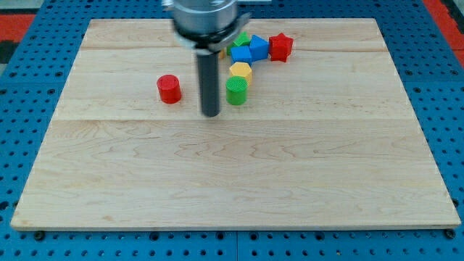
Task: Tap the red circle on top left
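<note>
Left of my tip point(211, 114), upright red circle point(169, 88)

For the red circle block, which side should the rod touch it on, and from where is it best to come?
No gripper here, so contact rather than grip. The red circle block stands alone, apart from the cluster. My tip sits to its right and slightly lower in the view, between it and the green cylinder. Probably best: meet its round right side wall, moving toward the view's left and slightly up.
</note>
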Action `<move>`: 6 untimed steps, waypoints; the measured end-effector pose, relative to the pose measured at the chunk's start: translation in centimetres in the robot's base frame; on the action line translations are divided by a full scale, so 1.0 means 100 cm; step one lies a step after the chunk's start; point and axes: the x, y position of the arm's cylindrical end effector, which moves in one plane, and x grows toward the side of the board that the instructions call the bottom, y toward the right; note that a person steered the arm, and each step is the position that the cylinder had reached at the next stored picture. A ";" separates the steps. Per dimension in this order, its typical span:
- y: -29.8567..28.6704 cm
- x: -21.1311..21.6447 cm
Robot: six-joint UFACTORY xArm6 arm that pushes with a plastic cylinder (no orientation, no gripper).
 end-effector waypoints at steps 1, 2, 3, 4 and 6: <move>-0.100 0.017; -0.152 -0.009; -0.141 -0.042; -0.110 -0.064; -0.064 -0.083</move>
